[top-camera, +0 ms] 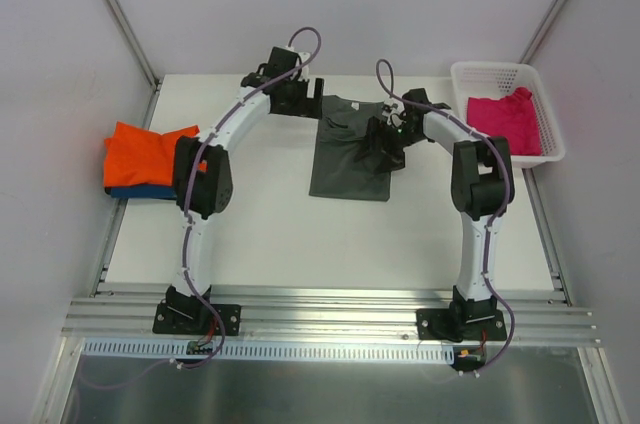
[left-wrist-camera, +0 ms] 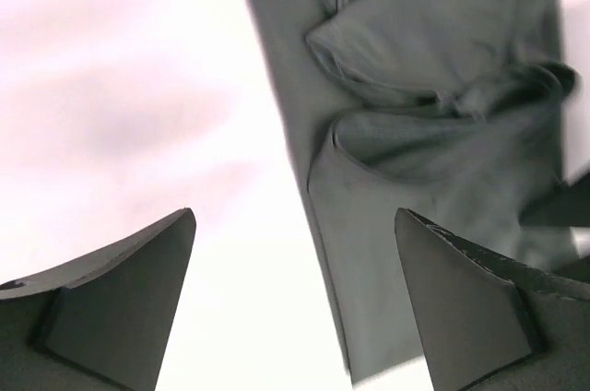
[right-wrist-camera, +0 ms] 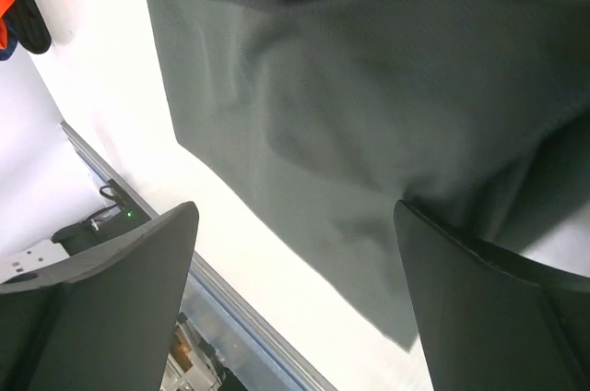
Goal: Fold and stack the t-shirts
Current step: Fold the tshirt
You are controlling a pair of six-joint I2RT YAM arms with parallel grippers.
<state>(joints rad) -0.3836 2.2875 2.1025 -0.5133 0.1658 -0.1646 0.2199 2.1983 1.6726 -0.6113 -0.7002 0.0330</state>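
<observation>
Finished stack: an orange t-shirt (top-camera: 145, 149) lies folded on a blue t-shirt (top-camera: 140, 190) at the left edge of the table (top-camera: 300, 234), right beside the left arm.
Left gripper (left-wrist-camera: 295, 220): the jaws are spread with nothing between them. It sits by the far left corner of the dark grey t-shirt (top-camera: 348, 159), partly over bare table.
Dark grey t-shirt: it lies mid-table as a long narrow panel. The near end is flat, and the far end is rumpled into loose overlapping folds.
Right gripper (right-wrist-camera: 295, 211): the jaws are spread and pinch nothing. It is low over the right side of the grey panel.
Basket: a magenta t-shirt (top-camera: 505, 116) lies crumpled inside the white mesh basket (top-camera: 500, 68) at the far right, not yet folded.
Risk, single-layer pinch: the far end is several layers deep, so a shallow closure would probably lift only the top flap, and the side folds would spring open.
Risk, uneven lift: the two grippers sit at different heights along the panel. Closing from there would likely drag the cloth askew and give a crooked fold.
Risk, missed edge: the left jaws straddle the hem line, so a slight offset could close them on table alone.
Risk, carry to stack: a slack bundle may unfold on its way to the orange shirt or nudge that pile out of square.
</observation>
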